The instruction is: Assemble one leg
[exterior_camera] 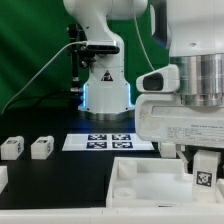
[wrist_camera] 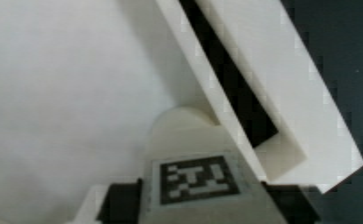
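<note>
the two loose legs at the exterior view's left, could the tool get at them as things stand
Probably not right away. The tool looks shut on a leg over the white panel, so it is occupied. The two loose legs stand uncovered on the table, with nothing over them.

Marker board (exterior_camera: pixel 110 141) flat on table (exterior_camera: pixel 60 185) — white panel (exterior_camera: pixel 150 183) nearby.

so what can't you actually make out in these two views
- Gripper: in the exterior view the tagged leg covers the fingertips; open or shut cannot be told.
- Held leg: cut off by the wrist view's lower edge.
- White panel: cut off by the exterior view's right edge; the wrist view shows only part.
- Tags on the two loose legs: too small.
</note>
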You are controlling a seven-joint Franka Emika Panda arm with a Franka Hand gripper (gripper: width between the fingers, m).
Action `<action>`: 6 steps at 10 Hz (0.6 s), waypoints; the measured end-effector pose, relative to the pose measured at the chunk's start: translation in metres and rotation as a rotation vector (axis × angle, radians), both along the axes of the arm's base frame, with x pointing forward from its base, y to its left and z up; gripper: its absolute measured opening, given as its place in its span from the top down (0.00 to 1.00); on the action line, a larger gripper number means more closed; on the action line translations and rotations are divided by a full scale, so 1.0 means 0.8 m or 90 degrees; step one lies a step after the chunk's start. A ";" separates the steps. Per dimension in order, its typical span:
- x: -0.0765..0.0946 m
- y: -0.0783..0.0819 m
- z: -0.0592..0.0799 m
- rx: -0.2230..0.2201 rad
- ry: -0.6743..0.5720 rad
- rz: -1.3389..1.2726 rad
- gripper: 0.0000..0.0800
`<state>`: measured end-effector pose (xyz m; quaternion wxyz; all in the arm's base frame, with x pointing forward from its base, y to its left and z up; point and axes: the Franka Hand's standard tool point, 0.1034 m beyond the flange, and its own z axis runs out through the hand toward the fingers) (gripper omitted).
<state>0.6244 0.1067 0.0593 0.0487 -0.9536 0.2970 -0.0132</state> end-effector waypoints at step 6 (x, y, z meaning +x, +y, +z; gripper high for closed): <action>0.000 0.000 -0.001 0.000 0.000 0.001 0.22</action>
